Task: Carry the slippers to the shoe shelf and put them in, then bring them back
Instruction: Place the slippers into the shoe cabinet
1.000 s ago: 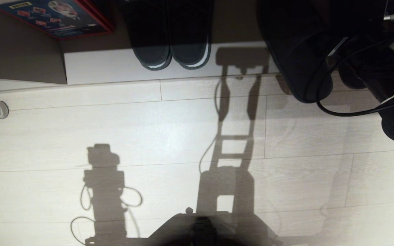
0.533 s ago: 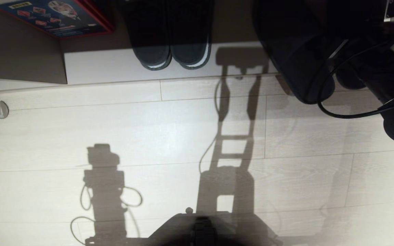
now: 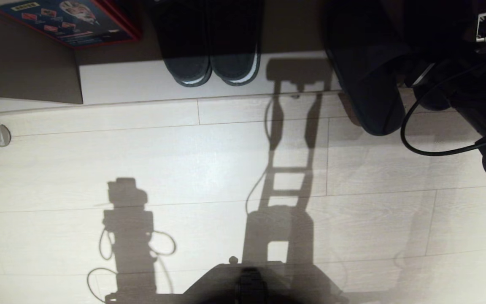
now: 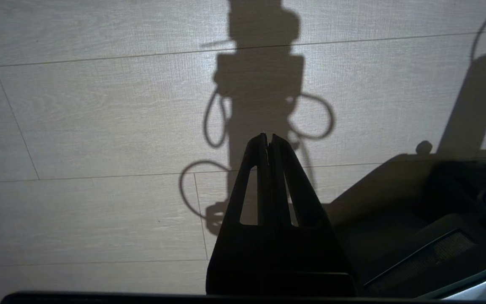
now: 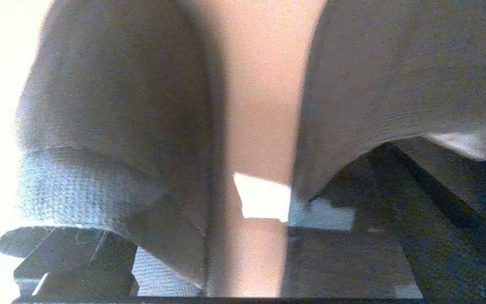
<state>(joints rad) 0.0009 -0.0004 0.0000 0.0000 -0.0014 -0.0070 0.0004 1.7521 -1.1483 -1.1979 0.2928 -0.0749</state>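
Found the slippers (image 3: 365,84) at far right of the head view, carried on the right arm, overlapping the front of the shoe shelf (image 3: 141,80), near end out over the floor (image 3: 184,169). Cannot tell whether touching the base board.

Right wrist view: noted right gripper (image 5: 226,257) with jaws spread wide, one finger (image 5: 74,261) tucked under the band of each slipper, gap between the pair.

Also logged in the shelf: a dark pair (image 3: 209,63) standing side by side, well left of the carried pair; a red-edged box (image 3: 70,21) further left.

Left gripper (image 4: 268,137): hanging over bare floor, jaws closed tip to tip, holding nothing.
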